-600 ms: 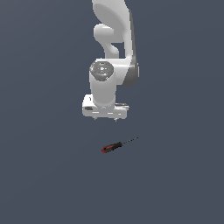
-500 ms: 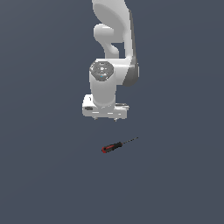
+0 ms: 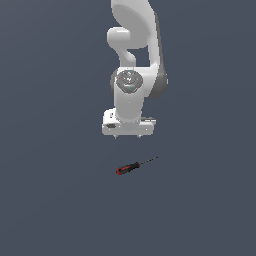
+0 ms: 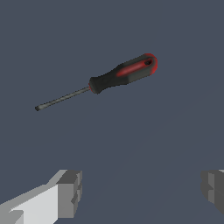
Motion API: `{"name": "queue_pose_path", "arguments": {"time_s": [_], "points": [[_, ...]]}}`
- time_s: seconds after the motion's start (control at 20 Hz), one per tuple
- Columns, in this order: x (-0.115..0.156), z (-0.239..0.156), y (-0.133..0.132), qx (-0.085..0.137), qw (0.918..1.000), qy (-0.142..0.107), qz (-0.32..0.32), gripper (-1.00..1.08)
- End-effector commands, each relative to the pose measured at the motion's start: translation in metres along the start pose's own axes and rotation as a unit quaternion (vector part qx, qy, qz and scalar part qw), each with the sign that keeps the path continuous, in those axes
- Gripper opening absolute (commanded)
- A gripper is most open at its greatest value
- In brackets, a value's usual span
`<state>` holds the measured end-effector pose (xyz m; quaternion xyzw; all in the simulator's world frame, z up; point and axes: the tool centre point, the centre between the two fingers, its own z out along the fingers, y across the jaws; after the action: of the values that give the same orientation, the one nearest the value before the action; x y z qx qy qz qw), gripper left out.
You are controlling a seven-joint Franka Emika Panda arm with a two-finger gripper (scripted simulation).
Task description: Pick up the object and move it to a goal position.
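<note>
Screwdriver lies flat & untouched, gripper above w/ jaws wide apart: approach step, next needs centring over the handle, then descending.

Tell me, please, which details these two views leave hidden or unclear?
- Exterior view: the gripper fingers show only as small tips; the hand body hides the rest.
- Wrist view: both fingers are cut off by the frame edge.
- Exterior view: the screwdriver tip is too small to tell its type.
- No goal marker shows in either view.
</note>
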<state>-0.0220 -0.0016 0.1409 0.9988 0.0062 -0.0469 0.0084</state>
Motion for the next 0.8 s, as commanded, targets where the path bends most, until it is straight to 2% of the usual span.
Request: {"name": "queue_pose_path", "arguments": {"time_s": [0.0,0.35,0.75], "points": [[0.0000,-0.0001,0.0005,0.000,1.0000,0.000,0.000,1.00],[0.0007,0.0004,0.0001,0.000,1.0000,0.000,0.004,1.00],[0.0071,0.0049,-0.0031,0.003,0.9989,0.003,0.046,1.00]]}}
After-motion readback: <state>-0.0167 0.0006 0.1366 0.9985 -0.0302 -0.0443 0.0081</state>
